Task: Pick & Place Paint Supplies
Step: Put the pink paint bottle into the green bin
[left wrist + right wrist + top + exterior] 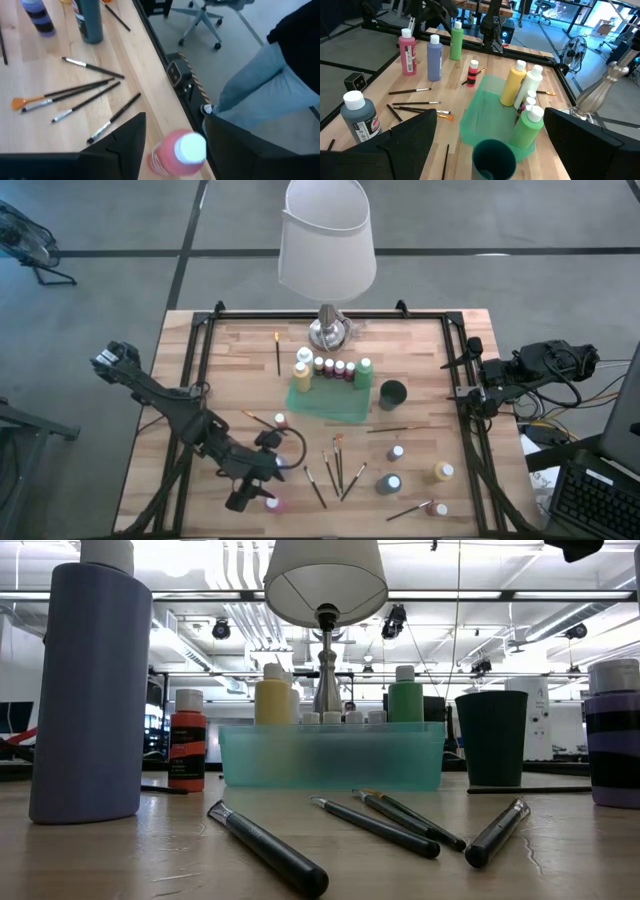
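Note:
A pink paint bottle [172, 157] with a white cap [192, 148] stands near the table's near edge [272, 503]. My left gripper [175, 131] is open, above the bottle. A green tray [330, 402] in the middle holds yellow [302, 376], green [363, 370] and several smaller bottles. More bottles [389, 483] and thin paintbrushes [336, 465] lie loose on the near half. My right gripper [490, 112] waits open, high at the table's right edge [470, 385]. My left gripper has nothing between its fingers yet, coming at the pink bottle on a slant from above. Of its fingers [225, 150], one has a thin gap beside it, and I cannot tell whether the other touches the cap. The bottle's base shows on the table.
A lamp [327, 240] with a white shade stands at the far middle, and a dark cup [393, 393] stands right of the tray. A black rail [175, 80] runs along the near edge. Past it a person's leg [260, 90] stands close.

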`<state>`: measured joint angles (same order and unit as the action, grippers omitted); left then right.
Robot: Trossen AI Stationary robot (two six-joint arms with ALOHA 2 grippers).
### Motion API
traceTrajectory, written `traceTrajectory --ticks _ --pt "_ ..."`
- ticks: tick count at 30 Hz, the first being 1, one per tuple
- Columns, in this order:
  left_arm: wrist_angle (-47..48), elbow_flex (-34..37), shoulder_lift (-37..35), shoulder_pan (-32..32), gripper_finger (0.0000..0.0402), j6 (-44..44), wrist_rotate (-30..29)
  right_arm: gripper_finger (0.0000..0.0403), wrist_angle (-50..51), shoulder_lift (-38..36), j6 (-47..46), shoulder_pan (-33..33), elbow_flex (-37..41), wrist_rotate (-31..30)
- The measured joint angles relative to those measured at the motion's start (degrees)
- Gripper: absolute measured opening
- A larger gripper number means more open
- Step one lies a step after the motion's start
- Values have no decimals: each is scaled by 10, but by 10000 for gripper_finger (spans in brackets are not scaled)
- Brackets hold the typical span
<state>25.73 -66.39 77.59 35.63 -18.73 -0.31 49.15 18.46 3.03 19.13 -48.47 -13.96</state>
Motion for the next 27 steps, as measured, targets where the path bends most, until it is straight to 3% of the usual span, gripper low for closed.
traceTrajectory --ticks 8,27 --pt "19 1 0 10 234 -22 12 364 0 0 0 0 0 0" --pt "18 1 42 26 234 -55 13 364 0 0 0 0 0 0"
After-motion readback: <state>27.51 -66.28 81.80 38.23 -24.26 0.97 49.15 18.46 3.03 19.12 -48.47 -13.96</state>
